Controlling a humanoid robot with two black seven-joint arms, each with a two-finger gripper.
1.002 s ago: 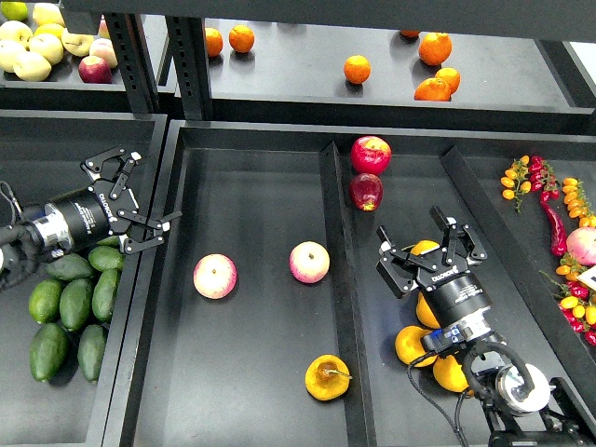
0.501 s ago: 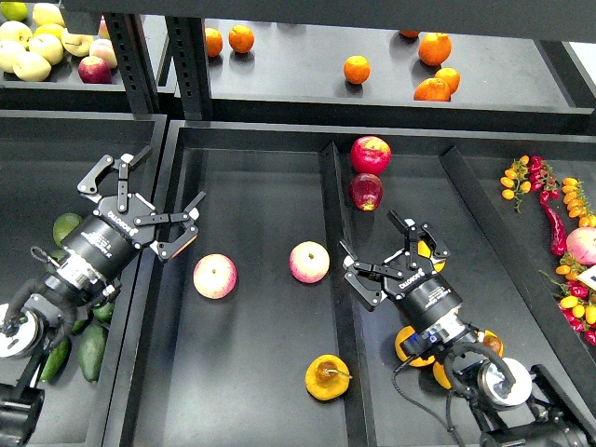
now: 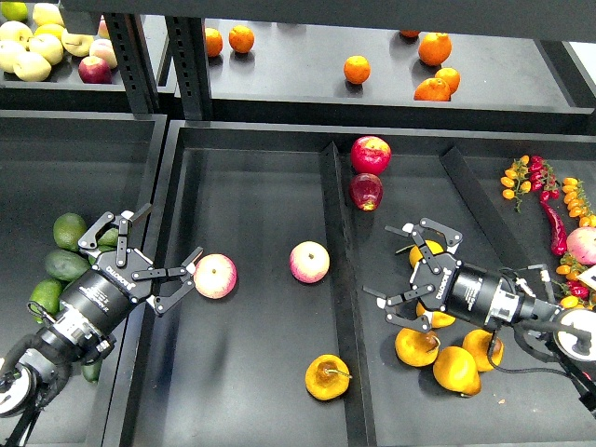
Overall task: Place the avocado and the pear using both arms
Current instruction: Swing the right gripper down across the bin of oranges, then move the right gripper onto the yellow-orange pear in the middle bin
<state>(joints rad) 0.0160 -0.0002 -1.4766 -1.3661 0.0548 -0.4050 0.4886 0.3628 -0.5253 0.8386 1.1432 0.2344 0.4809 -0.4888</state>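
Between the two arms lies the wide middle tray (image 3: 242, 391), its floor bare enough to take fruit; judging by that, it is the drop zone, and the pear (image 3: 327, 377) already sits on it, well off to the lower left of the right jaws and stem-side up. Left of that tray a side bin (image 3: 37, 158) holds the heap of avocados (image 3: 67, 264), kept together as stock, and the dark avocado wanted cannot be picked out from the rest. Just behind and beside the left jaws (image 3: 156, 277) those avocados rest, while a pink apple (image 3: 214, 276) almost touches the spread fingertips in front. Both sets are released and empty: the right jaws (image 3: 402, 279) splay wide over the yellow-orange fruit pile (image 3: 438, 354), likely lining up a pick
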